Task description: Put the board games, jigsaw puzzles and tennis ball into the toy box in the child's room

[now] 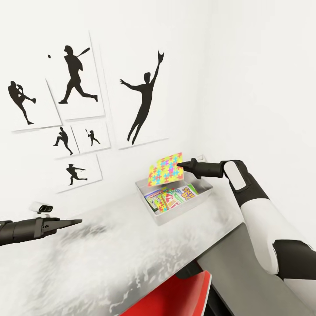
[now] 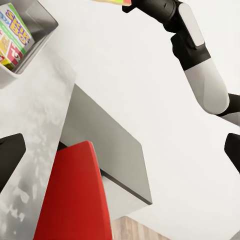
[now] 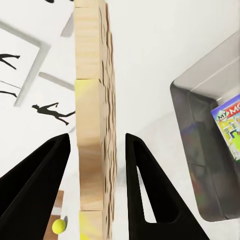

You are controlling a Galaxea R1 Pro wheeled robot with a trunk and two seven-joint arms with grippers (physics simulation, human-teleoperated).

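My right gripper (image 1: 180,165) is shut on a jigsaw puzzle (image 1: 164,170), a thin mosaic slab held tilted in the air just above the light grey toy box (image 1: 186,210). In the right wrist view the puzzle (image 3: 92,100) stands edge-on between the fingers of the gripper (image 3: 97,137). Inside the box lie the Skip-Bo board game (image 1: 189,192) and other colourful flat toys (image 1: 163,201); a Monopoly-style box (image 3: 230,125) also shows there. The tennis ball (image 3: 59,226) lies low beyond the puzzle. My left gripper (image 1: 79,221) hovers open over the table (image 1: 109,245), far left of the box.
A red chair (image 1: 175,298) is tucked under the table's near edge. The lower dark grey top (image 1: 245,263) joins on the right. The small white device (image 1: 41,207) at the left is the camera on my left gripper's wrist. Sports posters (image 1: 79,74) hang on the wall behind.
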